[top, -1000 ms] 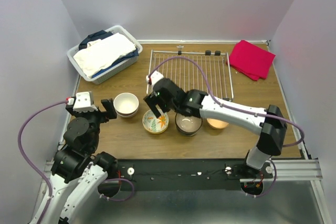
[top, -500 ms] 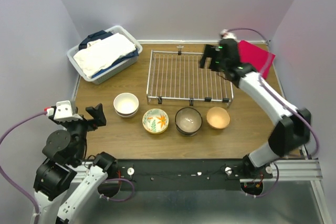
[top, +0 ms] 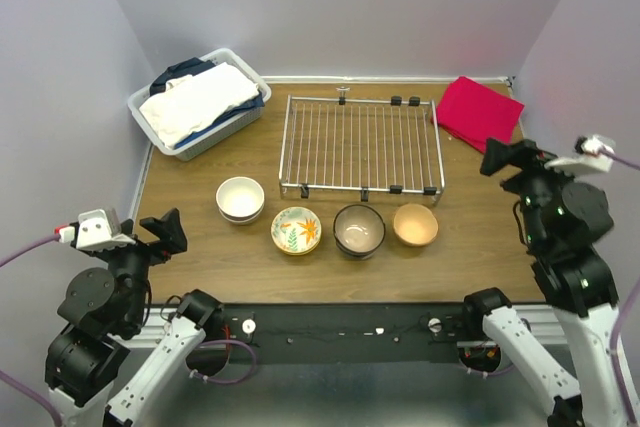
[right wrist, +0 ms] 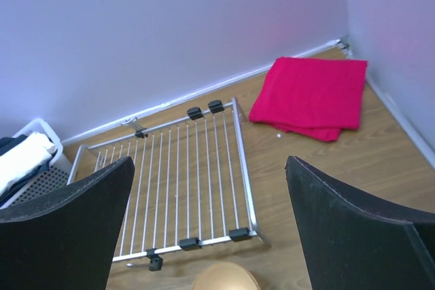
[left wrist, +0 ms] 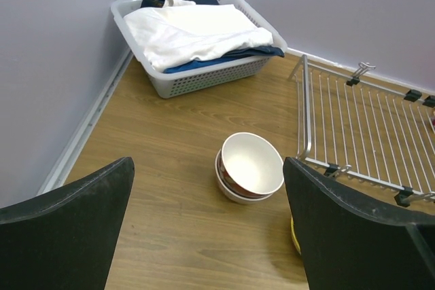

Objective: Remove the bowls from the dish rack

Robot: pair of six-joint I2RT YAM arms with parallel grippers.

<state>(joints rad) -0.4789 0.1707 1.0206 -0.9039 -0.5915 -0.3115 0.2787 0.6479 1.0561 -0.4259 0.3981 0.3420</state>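
**Rack Holding No Bowls; Both Arms Standing Clear**

The dish rack [top: 362, 188] is lying flat at the back centre of the table [top: 480, 257], and no bowl is showing on its wires in any view. The bowls are sitting in a row on the wood just in front of the rack's near rim. From left to right these are a white bowl [top: 240, 196], a floral bowl [top: 297, 230], a dark bowl [top: 359, 230] and a tan bowl [top: 415, 224]. The left wrist view shows the white bowl nesting in a red-rimmed one. Whether the dark bowl is also hiding others beneath it cannot be told.

Judged from this layout, the unloading is looking complete or very nearly so, with nothing remaining to lift from the rack.

The left gripper [top: 163, 232] is hovering at the near left corner, well apart from the white bowl and pointing toward it. Its fingers are spread wide with nothing between them. The right gripper [top: 505, 156] is hanging at the right edge, beside a red cloth [top: 480, 112], likewise spread wide and holding nothing. A laundry basket [top: 137, 107] is sitting at the back left.
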